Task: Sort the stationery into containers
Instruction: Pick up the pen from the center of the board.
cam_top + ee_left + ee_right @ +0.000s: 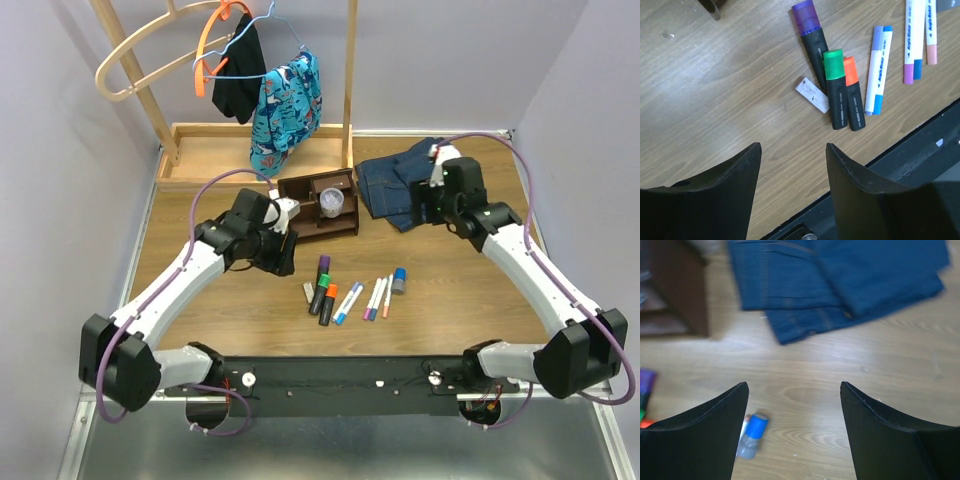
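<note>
organiser [675, 295] blurred and clipped by the frame edge in right wrist view, purple marker [646, 381] clipped there too, blue-capped bottle [754, 432] was soft, jeans [840, 275] ran out of frame, thin pens [914, 40] cut off in left wrist view, eraser [307, 291] too small for detail from the top

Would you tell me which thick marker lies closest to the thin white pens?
The orange-capped marker; the green-capped marker and purple-capped marker lie beyond it, farther from the pens.
</note>
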Motion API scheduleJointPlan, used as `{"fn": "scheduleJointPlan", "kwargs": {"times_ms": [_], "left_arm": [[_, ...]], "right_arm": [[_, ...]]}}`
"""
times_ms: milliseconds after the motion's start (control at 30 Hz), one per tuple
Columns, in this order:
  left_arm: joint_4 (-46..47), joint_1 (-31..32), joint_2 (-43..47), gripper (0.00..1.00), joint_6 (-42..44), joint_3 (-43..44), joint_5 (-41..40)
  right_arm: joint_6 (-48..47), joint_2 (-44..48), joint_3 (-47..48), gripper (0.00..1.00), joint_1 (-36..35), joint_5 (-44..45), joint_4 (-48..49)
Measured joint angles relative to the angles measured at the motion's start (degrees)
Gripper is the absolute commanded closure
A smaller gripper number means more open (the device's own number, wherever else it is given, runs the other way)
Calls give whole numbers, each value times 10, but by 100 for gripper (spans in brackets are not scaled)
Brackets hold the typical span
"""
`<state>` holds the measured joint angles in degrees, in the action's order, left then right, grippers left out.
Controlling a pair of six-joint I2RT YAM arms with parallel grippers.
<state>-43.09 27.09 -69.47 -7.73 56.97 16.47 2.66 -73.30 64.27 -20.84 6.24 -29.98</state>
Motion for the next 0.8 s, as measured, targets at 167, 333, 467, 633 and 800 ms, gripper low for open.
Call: {"fn": "scheduleJointPlan", "kwargs": {"times_ms": [167,333,467,633,800], "left_arm": [[2,70,-52,35,-36,23,-52],[8,136,-132,29,-61,61,-104],[11,156,-190,27,-67,92,-144],[16,190,-235,27,-66,121,-186],[21,220,-274,29,-62,141,-209]], "right_arm": [[54,14,-28,19,58,34,9],[72,54,-66,19,59,34,16],[78,74,-83,19,59,34,23],[81,87,-106,19,59,33,30],[82,105,-120,19,59,32,34]]}}
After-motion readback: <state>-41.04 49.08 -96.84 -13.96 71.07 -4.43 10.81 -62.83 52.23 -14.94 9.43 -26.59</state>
